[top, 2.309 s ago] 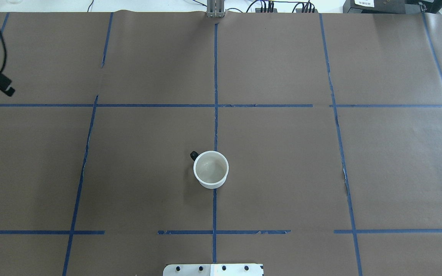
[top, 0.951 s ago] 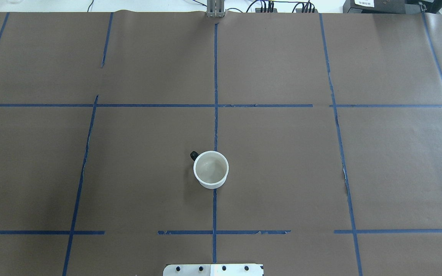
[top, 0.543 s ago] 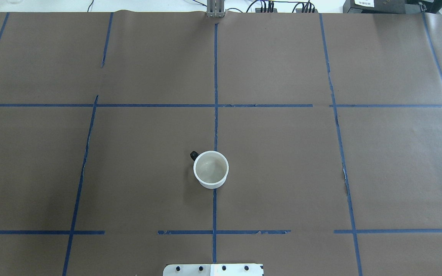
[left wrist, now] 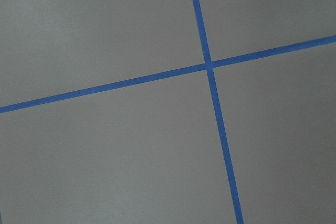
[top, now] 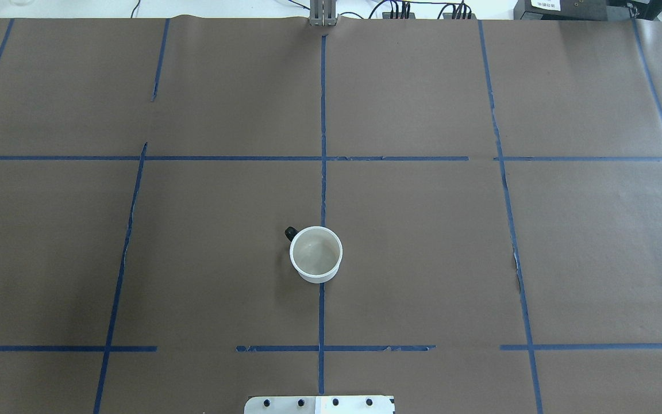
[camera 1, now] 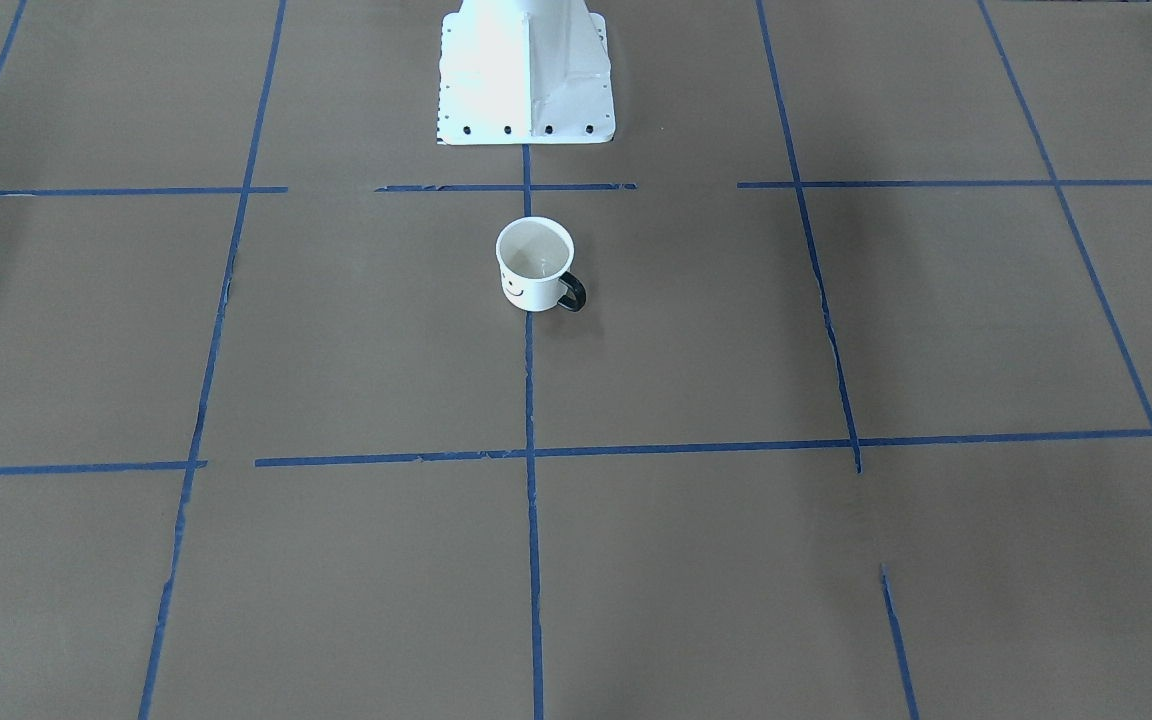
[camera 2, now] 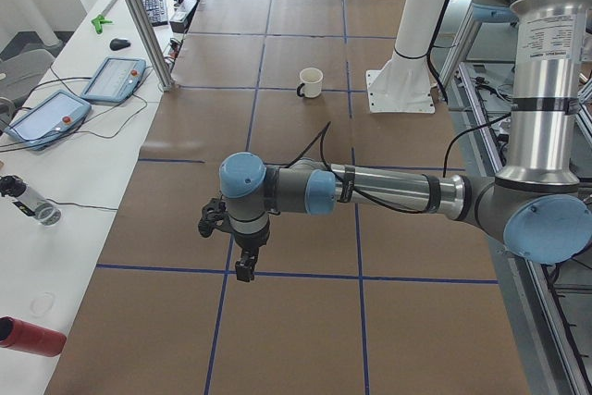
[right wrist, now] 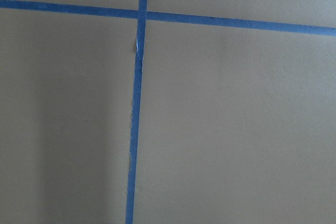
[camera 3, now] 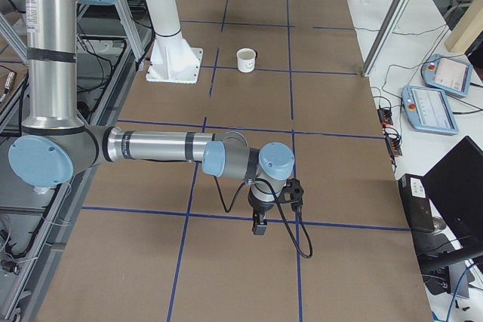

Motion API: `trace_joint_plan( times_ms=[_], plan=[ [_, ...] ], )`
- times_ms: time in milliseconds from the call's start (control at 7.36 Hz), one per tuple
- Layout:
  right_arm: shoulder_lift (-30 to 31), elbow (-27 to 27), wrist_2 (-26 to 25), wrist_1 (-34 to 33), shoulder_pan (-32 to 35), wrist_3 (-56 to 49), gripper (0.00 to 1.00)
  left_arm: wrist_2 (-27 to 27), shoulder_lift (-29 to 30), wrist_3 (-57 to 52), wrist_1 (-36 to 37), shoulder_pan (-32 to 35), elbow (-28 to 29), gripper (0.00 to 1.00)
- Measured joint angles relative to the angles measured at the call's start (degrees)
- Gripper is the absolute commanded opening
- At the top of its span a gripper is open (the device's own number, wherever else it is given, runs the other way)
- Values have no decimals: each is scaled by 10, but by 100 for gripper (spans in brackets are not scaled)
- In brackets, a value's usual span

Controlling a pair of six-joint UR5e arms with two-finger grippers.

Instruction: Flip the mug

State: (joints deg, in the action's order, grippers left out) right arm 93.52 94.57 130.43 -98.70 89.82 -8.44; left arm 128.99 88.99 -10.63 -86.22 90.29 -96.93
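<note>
The small white enamel mug with a black loop handle (camera 1: 534,265) stands upright, mouth up, on the brown paper-covered bench (top: 423,230), just in front of the white robot pedestal (camera 1: 526,70). The left end effector (camera 2: 242,271) and right end effector (camera 3: 259,226) hang well away from the pedestal, and I cannot tell whether either is open or closed. Nothing touches the mug, so the flip looks either finished or unstarted.
</note>
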Motion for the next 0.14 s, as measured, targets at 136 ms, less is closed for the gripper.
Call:
trace_joint_plan(
  times_ms=[136],
  plan=[
    [0, 0, 0, 0, 0, 0, 100, 0, 1, -1, 0, 0, 0, 100]
  ],
)
